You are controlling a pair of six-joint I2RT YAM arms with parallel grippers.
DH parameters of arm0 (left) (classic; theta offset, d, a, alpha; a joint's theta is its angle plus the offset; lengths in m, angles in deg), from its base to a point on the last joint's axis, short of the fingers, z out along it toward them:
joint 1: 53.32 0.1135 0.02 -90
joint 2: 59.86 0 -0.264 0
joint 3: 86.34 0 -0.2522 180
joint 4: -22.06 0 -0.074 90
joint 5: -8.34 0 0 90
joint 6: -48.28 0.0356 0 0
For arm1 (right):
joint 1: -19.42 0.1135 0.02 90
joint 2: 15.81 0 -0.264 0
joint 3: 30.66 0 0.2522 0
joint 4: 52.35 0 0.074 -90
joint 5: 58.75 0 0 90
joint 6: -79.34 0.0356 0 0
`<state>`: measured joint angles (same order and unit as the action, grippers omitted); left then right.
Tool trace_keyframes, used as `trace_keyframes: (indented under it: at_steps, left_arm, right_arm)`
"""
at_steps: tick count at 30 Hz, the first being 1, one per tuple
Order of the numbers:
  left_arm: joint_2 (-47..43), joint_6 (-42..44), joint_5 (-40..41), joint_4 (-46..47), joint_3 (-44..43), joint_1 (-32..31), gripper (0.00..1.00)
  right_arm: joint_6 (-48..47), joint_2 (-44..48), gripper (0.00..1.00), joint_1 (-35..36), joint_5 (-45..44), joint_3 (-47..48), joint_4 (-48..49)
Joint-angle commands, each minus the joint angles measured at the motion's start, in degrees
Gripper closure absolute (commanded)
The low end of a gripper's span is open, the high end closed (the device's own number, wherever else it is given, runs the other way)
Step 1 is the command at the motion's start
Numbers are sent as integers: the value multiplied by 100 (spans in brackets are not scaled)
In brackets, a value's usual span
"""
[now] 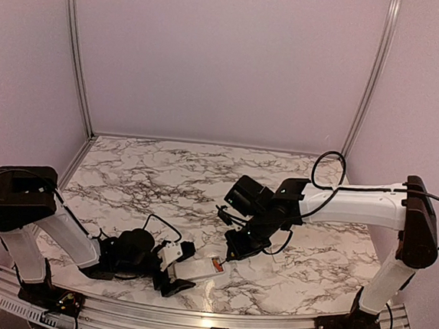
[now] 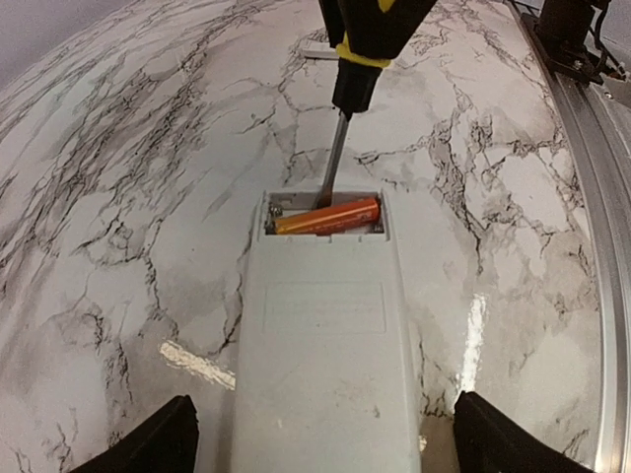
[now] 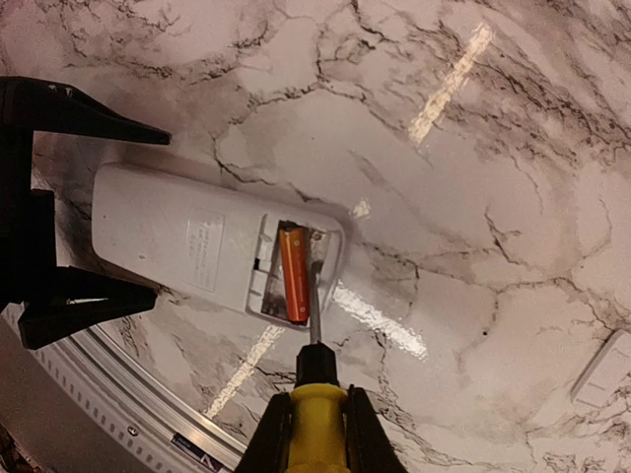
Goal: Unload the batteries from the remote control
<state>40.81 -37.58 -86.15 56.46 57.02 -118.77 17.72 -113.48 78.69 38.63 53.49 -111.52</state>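
Observation:
The white remote control [image 2: 320,335] lies flat near the table's front edge, its battery compartment open at the far end. One orange battery [image 2: 325,215] lies across the compartment; the slot beside the battery [image 3: 293,273] looks empty. My left gripper [image 2: 320,434] is open, a finger on each side of the remote's near end with a gap on both sides. My right gripper [image 3: 317,399] is shut on a yellow-handled screwdriver [image 3: 317,434]. The screwdriver's metal tip sits in the compartment along the battery's outer side. From above, the left gripper [image 1: 181,269] and the right gripper [image 1: 239,247] face each other over the remote [image 1: 199,269].
A small white cover plate [image 3: 603,374] lies on the marble beyond the remote. The aluminium front rail [image 3: 128,379] runs close alongside the remote. The left gripper's black fingers [image 3: 79,113] bracket the remote's end in the right wrist view.

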Motion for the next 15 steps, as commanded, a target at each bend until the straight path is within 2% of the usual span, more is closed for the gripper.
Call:
trace_keyframes:
  at_steps: [1,6,10,12,15]
  left_arm:
    - [233,184,11,-165,-55,-29,8]
    - [446,263,144,-131,-144,-29,11]
    - [594,300,240,2,-158,-29,19]
    - [665,305,202,6,-188,-29,27]
    - [744,265,107,22,-211,-29,44]
  right_arm:
    - [-21,-201,100,32,-263,-59,-750]
    - [-36,-187,100,33,-255,-86,-759]
    - [-48,-151,100,32,-254,-122,-774]
    - [-55,-133,100,33,-248,-146,-772]
    - [-60,-104,100,32,-238,-195,-761]
